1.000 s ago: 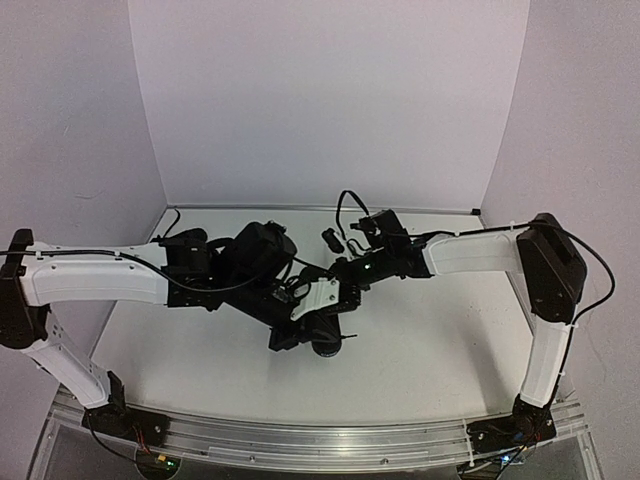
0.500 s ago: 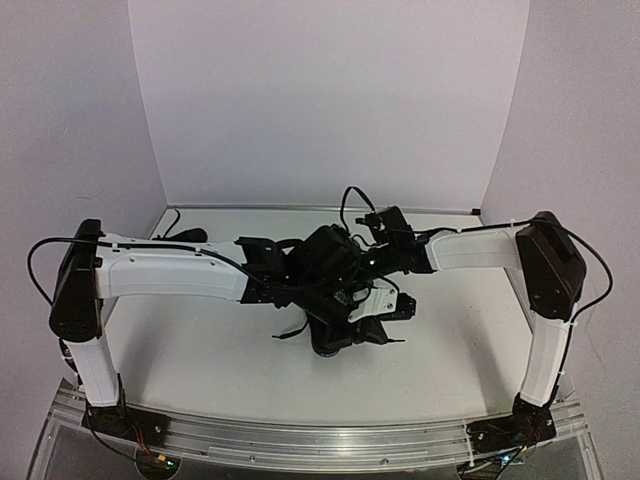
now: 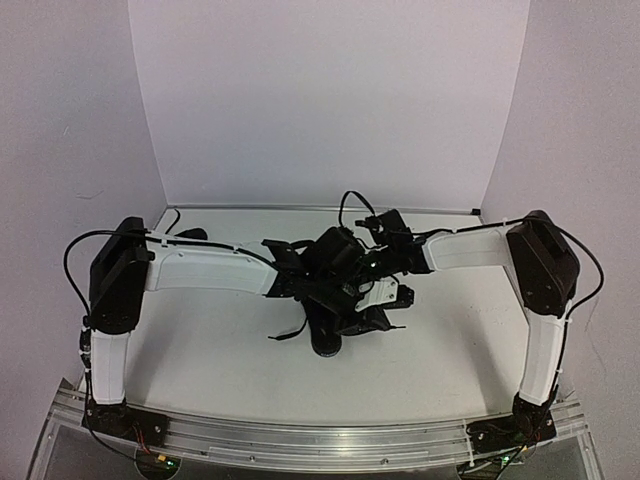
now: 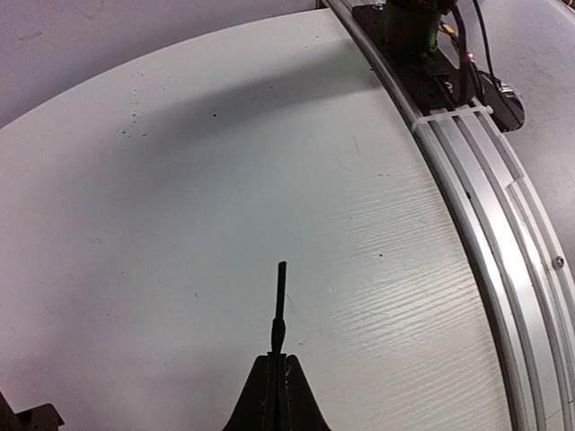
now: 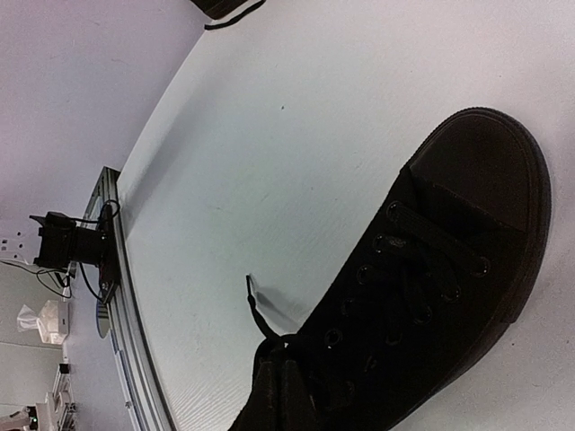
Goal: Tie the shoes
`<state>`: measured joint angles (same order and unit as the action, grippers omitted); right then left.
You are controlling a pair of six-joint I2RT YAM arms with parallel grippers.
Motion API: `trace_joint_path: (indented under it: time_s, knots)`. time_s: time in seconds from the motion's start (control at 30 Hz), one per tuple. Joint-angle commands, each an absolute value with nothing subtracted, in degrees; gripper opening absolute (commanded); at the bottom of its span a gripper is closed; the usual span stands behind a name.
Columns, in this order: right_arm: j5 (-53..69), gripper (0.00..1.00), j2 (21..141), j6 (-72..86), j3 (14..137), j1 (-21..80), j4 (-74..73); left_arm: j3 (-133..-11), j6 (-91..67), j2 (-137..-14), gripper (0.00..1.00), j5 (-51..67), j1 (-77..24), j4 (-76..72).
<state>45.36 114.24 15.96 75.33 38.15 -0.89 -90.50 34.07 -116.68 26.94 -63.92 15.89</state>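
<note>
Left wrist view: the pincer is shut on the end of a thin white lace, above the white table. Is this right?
Not quite: the lace is black, not white. The left wrist view shows the left pincer shut on its end, above the white table.

White table, aluminium rail along edge

Black shoe (lace end trailing) lies on white table.

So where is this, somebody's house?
Probably a robot lab, not a house: a left arm and right arm bolted to a metal rail, a white table between plain panels, two black shoes.
</note>
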Motion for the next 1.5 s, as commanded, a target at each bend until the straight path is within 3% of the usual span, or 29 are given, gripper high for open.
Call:
trace_joint_path:
  time_s: [0.0, 0.5, 1.13, 1.27, 1.47]
  knots:
    - [47.58, 0.00, 115.18, 13.55, 77.22, 38.00, 0.00, -96.49, 35.64, -119.53, 0.00, 30.86, -62.18, 10.77]
    - [49.73, 0.00, 116.19, 12.14, 77.45, 35.26, 0.00, -104.62, 39.54, -123.46, 0.01, 37.66, -62.33, 11.78]
    - [51.56, 0.00, 116.76, 11.56, 76.88, 33.80, 0.62, -110.72, 42.52, -128.37, 0.03, 35.44, -62.92, 15.24]
    - [51.82, 0.00, 116.81, 11.51, 76.90, 33.67, 0.61, -111.08, 42.68, -128.66, 0.11, 33.10, -63.10, 16.52]
    - [52.05, 0.00, 116.99, 11.63, 76.65, 33.66, 0.77, -108.99, 38.99, -126.19, 0.41, 27.56, -63.08, 14.25]
